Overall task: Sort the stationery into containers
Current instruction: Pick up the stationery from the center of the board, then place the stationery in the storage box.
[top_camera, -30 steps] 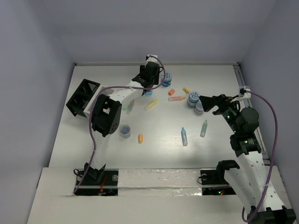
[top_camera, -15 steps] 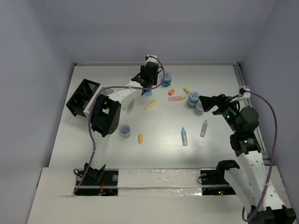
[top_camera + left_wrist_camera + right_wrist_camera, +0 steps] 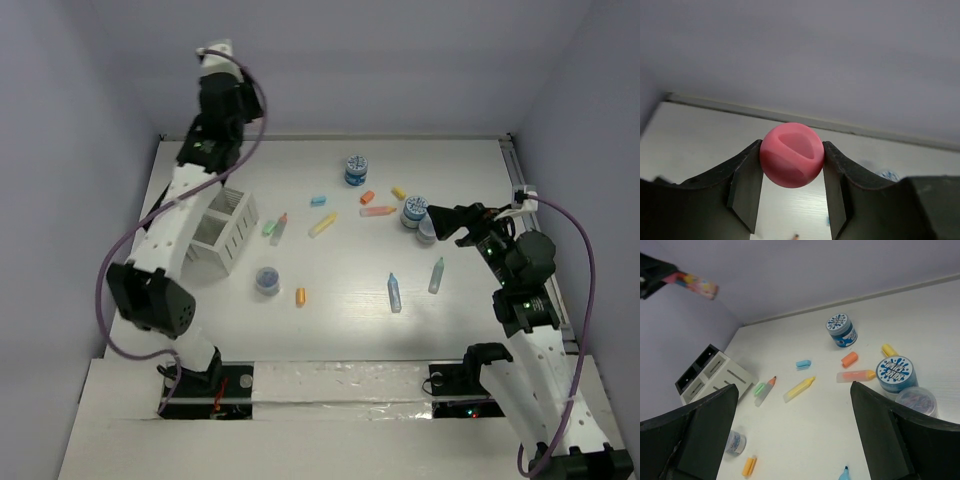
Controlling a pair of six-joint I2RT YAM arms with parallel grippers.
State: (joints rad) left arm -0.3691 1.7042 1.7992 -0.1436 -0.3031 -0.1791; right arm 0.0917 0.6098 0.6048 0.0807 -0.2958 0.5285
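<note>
Your left gripper (image 3: 791, 148) is clamped on a pink stick (image 3: 790, 162), high in the air over the table's far-left corner. Your right gripper (image 3: 793, 390) gapes wide, empty, near a blue-lidded tub (image 3: 413, 211).

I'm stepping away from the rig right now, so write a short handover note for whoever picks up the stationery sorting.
Left tool: raised high, shut on a pink stick.
Right tool: open, hovering by the tubs on the right.
White box: at the left, with no pieces visible inside.
Done: nothing visibly sorted yet.
Left: drop the pink stick in, then collect the loose sticks and the tubs scattered across the middle.
</note>
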